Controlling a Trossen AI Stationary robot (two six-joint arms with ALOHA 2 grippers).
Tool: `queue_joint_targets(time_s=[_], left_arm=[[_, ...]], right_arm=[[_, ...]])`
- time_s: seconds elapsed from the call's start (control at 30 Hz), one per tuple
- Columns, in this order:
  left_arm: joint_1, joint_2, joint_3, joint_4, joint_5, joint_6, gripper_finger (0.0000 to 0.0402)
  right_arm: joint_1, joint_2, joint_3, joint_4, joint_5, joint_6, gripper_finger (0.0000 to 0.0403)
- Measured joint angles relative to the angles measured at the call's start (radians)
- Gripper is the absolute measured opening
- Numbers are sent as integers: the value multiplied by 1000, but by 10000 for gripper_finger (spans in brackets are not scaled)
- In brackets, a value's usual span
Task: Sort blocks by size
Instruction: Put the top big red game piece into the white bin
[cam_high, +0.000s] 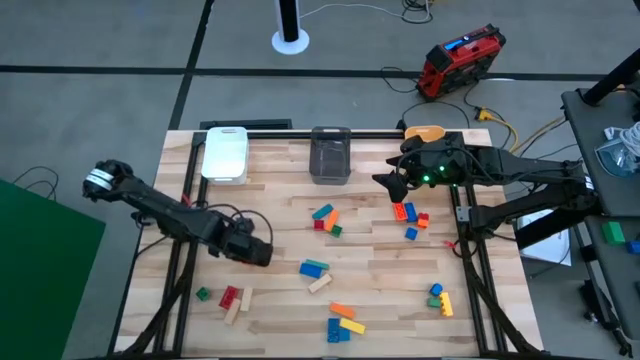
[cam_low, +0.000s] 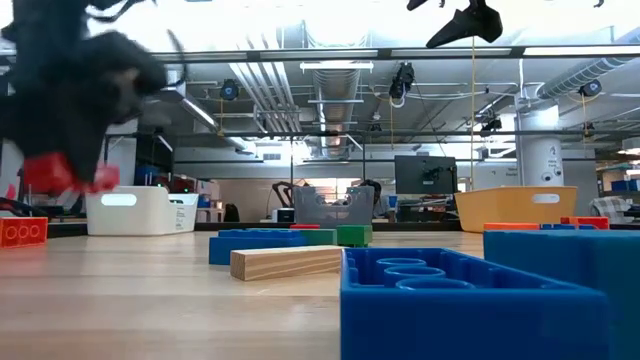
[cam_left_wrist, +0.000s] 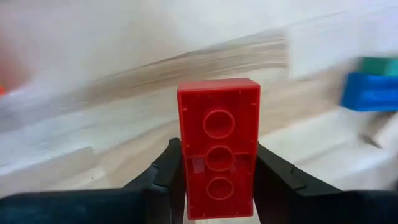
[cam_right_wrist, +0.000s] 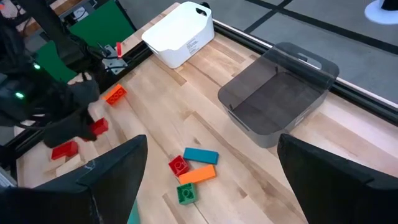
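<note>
Red brick (cam_left_wrist: 218, 147) pinched on its long sides by left gripper (cam_left_wrist: 217, 180), above table's (cam_high: 280, 300) left side. Judged light, rigid, smooth-walled; best gripped across flat long faces. Right gripper (cam_right_wrist: 211, 180) spread wide, hovering far right near grey bin (cam_high: 330, 155).

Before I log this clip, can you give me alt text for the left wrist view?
The left tool is shut on a red brick, held upright with its hollow underside facing the camera. Behind it lies the pale wooden table, blurred, with a blue brick at the picture's edge.
</note>
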Motion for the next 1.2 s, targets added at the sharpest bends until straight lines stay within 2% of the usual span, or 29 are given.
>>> queue_joint_targets(time_s=[0.17, 0.3, 0.5, 0.6, 0.7, 0.8, 0.93, 1.03, 1.2], left_arm=[[136, -1, 136, -169, 0, 194, 114], [324, -3, 228, -240, -22, 417, 114], [738, -4, 308, -268, -19, 784, 115], [966, -3, 328, -269, 44, 937, 115], [1179, -2, 332, -286, 106, 1031, 115], [1332, -2, 333, -331, 129, 1099, 115], [1441, -2, 331, -377, 144, 1173, 115], [1448, -1, 331, -372, 175, 1189, 115], [1445, 12, 331, -372, 167, 1190, 115]], right_arm=[[0, 0, 0, 0, 0, -1, 350], [0, 0, 0, 0, 0, -2, 350], [0, 0, 0, 0, 0, -2, 350], [0, 0, 0, 0, 0, -2, 350], [0, 0, 0, 0, 0, -2, 350], [0, 0, 0, 0, 0, -2, 350], [0, 0, 0, 0, 0, -2, 350], [0, 0, 0, 0, 0, -2, 350], [0, 0, 0, 0, 0, -2, 350]])
